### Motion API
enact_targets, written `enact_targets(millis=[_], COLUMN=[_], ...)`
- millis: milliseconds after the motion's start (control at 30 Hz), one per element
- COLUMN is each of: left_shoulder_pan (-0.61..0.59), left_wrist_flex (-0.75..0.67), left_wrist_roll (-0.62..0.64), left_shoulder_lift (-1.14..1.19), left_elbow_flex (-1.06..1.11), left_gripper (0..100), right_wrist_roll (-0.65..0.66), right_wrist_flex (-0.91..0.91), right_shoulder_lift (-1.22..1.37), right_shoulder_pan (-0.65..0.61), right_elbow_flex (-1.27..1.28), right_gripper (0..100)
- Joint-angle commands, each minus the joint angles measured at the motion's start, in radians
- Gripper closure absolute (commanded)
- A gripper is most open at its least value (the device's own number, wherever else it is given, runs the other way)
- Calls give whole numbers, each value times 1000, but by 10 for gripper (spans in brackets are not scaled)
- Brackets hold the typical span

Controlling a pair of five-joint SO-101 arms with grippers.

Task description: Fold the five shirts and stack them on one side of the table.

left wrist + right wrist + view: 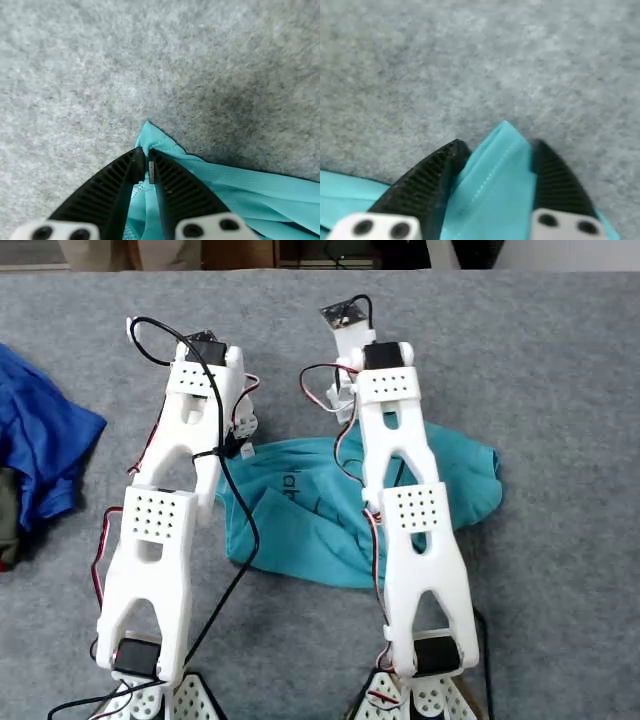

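Teal shirt [300, 530] lies crumpled on the grey felt table [560, 370], beneath both arms. At its far edge the left gripper [144, 167] is clamped tight on one corner. The right gripper [495, 150] stands with jaws apart, a hemmed fold of the same shirt between them. A blue shirt [40, 440] lies well apart, on the left side.
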Motion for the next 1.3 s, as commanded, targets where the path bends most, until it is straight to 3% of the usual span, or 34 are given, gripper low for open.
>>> enact_targets(millis=[0,433,633,967,1267], left_shoulder_pan=[12,11,11,-17,-15], left_wrist_flex=[18,18,15,23,26], left_wrist_roll=[8,8,8,8,2], left_shoulder_lift=[-19,-19,-19,-53,-334], left_elbow_flex=[-40,-40,-40,-63,-196], left_gripper=[980,980,980,980,980], right_wrist_roll=[-11,-9,-3,-2,-2], right_wrist_flex=[-12,-37,-61,63,176], right_shoulder_lift=[-2,-2,-12,-24,-351], right_shoulder_pan=[8,44,84,91,209], right_elbow_flex=[-36,-44,-48,-305,-297], right_gripper=[896,912,992,991,991])
